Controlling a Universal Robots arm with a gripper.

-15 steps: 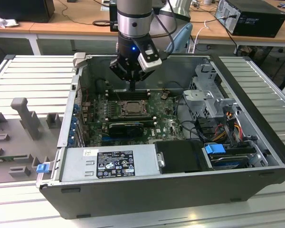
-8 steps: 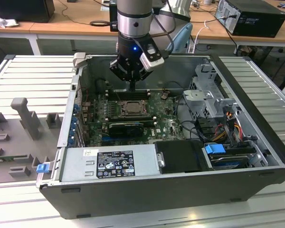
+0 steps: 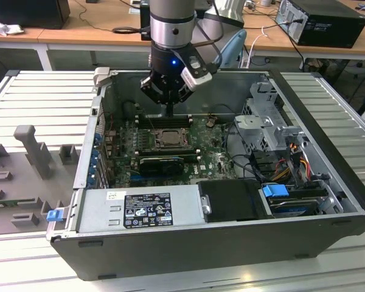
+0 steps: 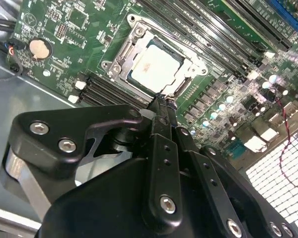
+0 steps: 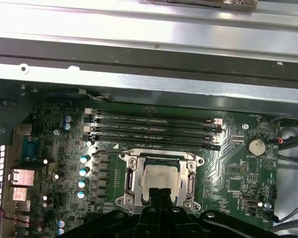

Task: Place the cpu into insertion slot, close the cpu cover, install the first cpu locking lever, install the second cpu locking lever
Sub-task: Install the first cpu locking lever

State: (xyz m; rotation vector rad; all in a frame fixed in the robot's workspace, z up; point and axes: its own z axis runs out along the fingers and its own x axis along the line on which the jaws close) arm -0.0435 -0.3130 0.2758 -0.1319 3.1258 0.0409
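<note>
Gripper [image 4: 161, 103] pinched narrow with nothing between its fingers, tips in the air above the cpu cover [image 4: 120, 58], cpu [image 4: 156, 67] seated in the insertion slot [image 5: 160, 162]

Cpu [image 5: 161, 179] pale tan-silver; cpu cover [image 5: 130, 179] silvery metal. Motherboard [image 5: 238, 171] green, memory slots [image 5: 154, 130] black, case [image 3: 201, 243] dark grey. Gripper [image 4: 162, 104] matte black, arm [image 3: 172, 27] silver-grey with a blue light [image 3: 173, 61]

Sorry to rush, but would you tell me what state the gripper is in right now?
Gripper: closed, fingers together, nothing visibly held; tips in the air above the thin silvery square metal cpu cover.
</note>
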